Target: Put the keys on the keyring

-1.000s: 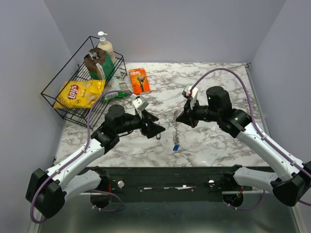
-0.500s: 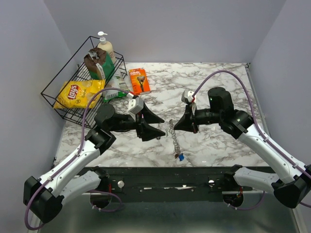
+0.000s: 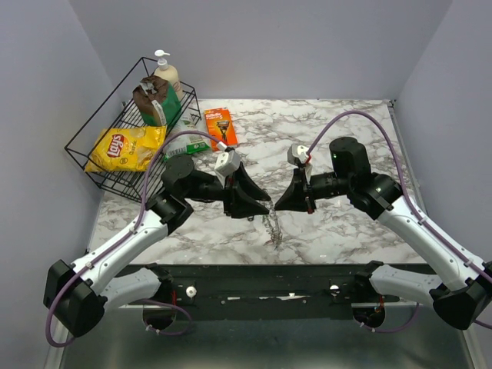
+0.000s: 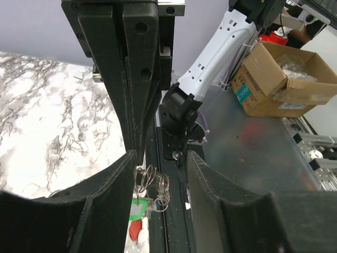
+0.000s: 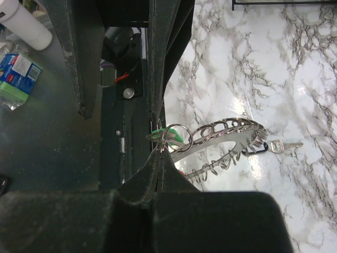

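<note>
While the right tool (image 3: 282, 202) is pinched together on the keyring (image 3: 271, 223), the coil hangs from it over the middle of the surface (image 3: 338, 138), close to the near edge. A green tag (image 4: 138, 211) and a red tag (image 4: 135, 230) dangle from the coil. The left tool (image 3: 258, 204) has its fingers apart on either side of the ring, not clamping it. A silver key (image 5: 281, 146) lies on the surface.
</note>
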{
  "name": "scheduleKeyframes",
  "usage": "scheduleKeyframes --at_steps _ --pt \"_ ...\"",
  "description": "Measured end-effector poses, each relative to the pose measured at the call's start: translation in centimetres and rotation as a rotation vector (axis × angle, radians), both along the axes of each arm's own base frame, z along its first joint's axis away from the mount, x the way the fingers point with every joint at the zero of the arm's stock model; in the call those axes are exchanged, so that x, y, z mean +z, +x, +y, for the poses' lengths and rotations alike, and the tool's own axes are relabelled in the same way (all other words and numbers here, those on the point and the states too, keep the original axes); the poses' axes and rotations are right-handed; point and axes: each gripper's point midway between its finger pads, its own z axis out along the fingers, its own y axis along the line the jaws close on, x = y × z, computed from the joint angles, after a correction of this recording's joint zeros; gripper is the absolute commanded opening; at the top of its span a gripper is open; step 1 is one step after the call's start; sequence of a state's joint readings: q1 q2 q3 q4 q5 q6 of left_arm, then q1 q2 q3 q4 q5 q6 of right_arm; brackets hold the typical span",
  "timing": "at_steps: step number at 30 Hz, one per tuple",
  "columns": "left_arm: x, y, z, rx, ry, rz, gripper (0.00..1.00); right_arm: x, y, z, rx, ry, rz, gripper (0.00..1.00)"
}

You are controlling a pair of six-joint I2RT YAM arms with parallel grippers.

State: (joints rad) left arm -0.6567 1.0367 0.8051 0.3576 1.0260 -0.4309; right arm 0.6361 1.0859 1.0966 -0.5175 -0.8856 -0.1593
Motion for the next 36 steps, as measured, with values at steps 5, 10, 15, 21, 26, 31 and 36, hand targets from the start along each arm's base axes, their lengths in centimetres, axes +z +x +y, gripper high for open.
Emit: scheduleKeyframes --at_steps 5,10,15,21,26,31,36 --pt "-0.2 -0.2 -0.7 -0.025 0.014 -0.002 0.5 0.1 0.0 0.0 0.0 0.001 -0.002 0.01" --pt "-1.4 -0.7 -1.6 -0.051 0.058 0.011 0.49 0.5 -0.3 -0.2 -0.001 0.011 -0.016 0.01" --pt "-1.9 -0.7 -1.7 -0.046 0.072 0.007 0.49 1.1 -0.6 -0.6 -0.013 0.021 -0.039 0.01" --pt "-2.4 -0.8 -1.8 -0.047 0.089 0.008 0.49 1.6 -0.6 -0.8 -0.021 0.029 -0.057 0.01" --pt "-3.2 -0.7 -1.8 -0.031 0.112 0.011 0.49 1.7 -0.6 -0.8 -0.022 0.031 -0.06 0.01" --pt "-3.7 -0.5 -1.9 -0.015 0.127 0.001 0.49 1.6 -0.6 -0.8 -0.023 0.029 -0.059 0.01" --pt "-4.1 -0.2 -1.9 -0.001 0.14 -0.006 0.49 1.6 -0.5 -0.9 -0.028 0.027 -0.061 0.01"
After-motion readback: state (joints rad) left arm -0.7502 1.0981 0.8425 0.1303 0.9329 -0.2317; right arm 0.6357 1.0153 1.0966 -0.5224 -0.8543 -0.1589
